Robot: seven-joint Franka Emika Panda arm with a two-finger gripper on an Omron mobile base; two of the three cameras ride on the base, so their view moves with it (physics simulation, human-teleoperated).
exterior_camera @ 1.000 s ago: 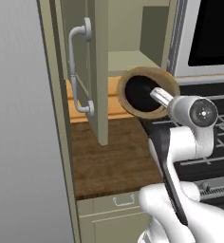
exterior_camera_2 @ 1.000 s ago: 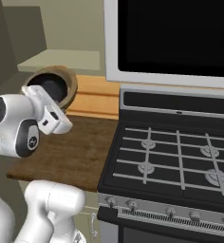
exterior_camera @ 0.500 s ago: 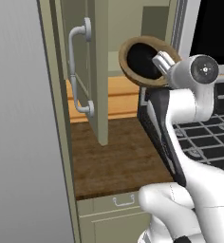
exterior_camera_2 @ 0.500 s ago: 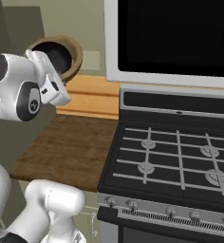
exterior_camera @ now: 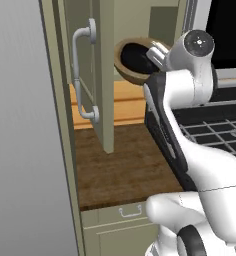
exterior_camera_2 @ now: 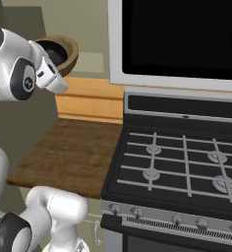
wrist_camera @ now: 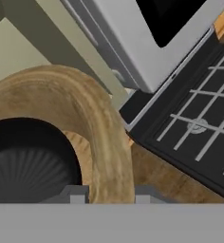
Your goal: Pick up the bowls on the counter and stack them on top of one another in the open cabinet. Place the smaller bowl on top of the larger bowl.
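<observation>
The larger bowl [exterior_camera: 131,76], tan and thick-rimmed, hangs tilted in the air at the mouth of the open cabinet [exterior_camera: 103,75], well above the counter [exterior_camera: 120,170]. The smaller bowl [exterior_camera: 138,55], black, lies nested inside it. My gripper [exterior_camera: 157,53] is shut on the tan bowl's right rim. In the hand view the wooden rim [wrist_camera: 109,133] runs down between my two fingertips [wrist_camera: 79,194], with the black bowl [wrist_camera: 28,161] to its left. From the right base view the tan bowl [exterior_camera_2: 70,54] and the black bowl [exterior_camera_2: 56,48] peek out behind my wrist.
The cabinet door stands open edge-on, its curved grey handle [exterior_camera: 83,75] facing left. A black stove [exterior_camera_2: 182,162] with grates adjoins the counter [exterior_camera_2: 73,152] on the right, a dark microwave [exterior_camera_2: 177,39] above it. A drawer [exterior_camera: 130,212] sits under the counter.
The arm has lifted both nested bowls from just above counter height up to cabinet height, then shifted them slightly left toward the cabinet opening.
</observation>
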